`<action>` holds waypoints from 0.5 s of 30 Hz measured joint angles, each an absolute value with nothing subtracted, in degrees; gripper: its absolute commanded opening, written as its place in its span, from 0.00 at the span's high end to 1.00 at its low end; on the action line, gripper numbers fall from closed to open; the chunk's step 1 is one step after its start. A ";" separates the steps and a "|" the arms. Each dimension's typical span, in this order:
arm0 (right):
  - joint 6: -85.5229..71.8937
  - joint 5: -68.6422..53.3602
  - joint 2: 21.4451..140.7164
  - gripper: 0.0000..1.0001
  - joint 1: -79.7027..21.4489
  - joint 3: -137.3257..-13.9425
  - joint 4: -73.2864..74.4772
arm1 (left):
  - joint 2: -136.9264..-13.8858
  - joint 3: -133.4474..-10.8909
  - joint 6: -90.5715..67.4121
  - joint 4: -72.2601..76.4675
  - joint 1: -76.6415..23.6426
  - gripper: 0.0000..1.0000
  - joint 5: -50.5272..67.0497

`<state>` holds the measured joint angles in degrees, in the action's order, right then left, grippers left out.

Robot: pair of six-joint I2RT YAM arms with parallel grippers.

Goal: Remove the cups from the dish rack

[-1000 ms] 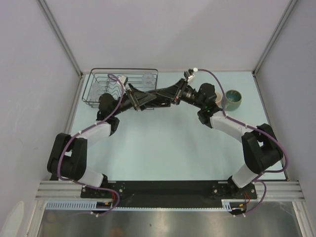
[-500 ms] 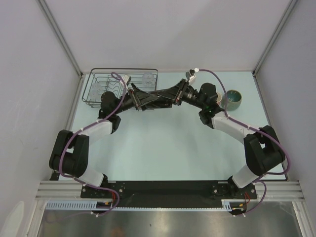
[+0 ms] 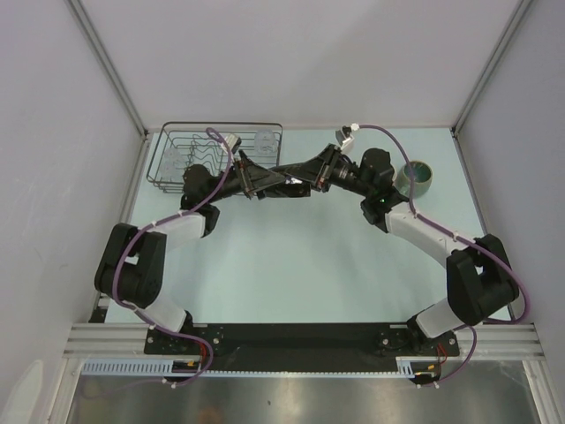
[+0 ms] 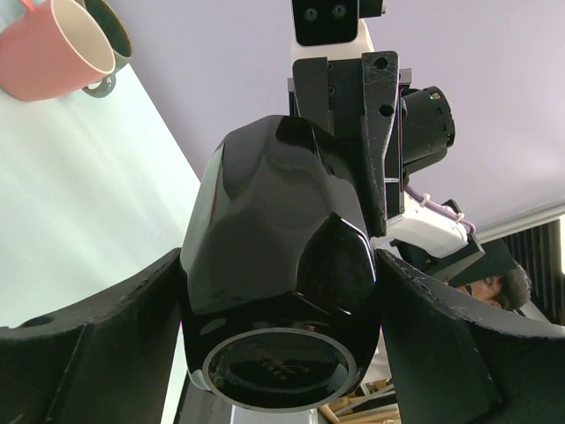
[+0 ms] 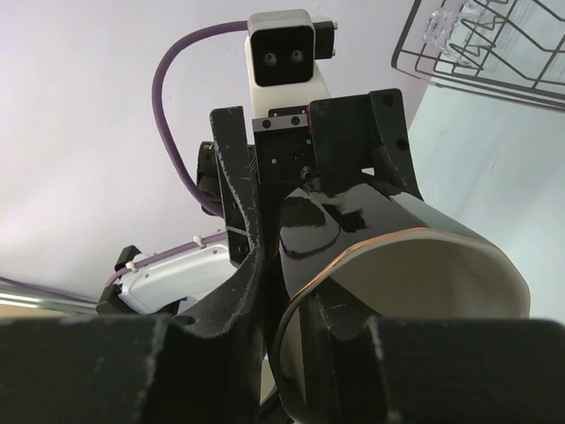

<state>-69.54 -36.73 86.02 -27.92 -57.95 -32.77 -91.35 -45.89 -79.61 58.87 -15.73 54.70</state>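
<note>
A glossy black mug (image 4: 274, 265) hangs above the table between my two arms, also visible as the black mug (image 3: 287, 184) and the black mug (image 5: 397, 256). My left gripper (image 4: 281, 265) is shut on its body, a finger against each side. My right gripper (image 5: 296, 291) is shut on its rim, one finger inside and one outside. The dish rack (image 3: 221, 125) stands at the back left with a clear glass tumbler (image 3: 265, 141) in it. A pink cup (image 4: 48, 49) and a green-teal cup (image 3: 418, 178) stand on the table at the right.
The dish rack (image 5: 494, 62) with the tumbler (image 5: 450, 26) shows at the top right of the right wrist view. Grey walls close the table in at the back and on both sides. The right arm's forearm lies close beside the two cups.
Both grippers stay together at the mug. The left elbow has drawn in toward the rack and the right elbow has swung out to the right. The mug has hardly moved.
</note>
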 measured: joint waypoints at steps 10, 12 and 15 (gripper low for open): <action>-68.23 -39.13 84.82 1.00 -27.09 -56.88 -32.56 | -93.27 -46.33 -81.08 59.70 -14.33 0.00 52.34; -68.25 -40.51 84.51 1.00 -26.61 -56.75 -32.95 | -93.89 -46.33 -81.25 59.05 -12.56 0.00 50.81; -67.90 -41.25 84.40 1.00 -26.24 -56.75 -33.78 | -94.35 -46.33 -81.60 58.59 -11.42 0.00 49.60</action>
<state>-67.90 -41.25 84.40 -26.24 -56.75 -33.78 -94.35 -46.33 -81.60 58.59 -11.42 49.60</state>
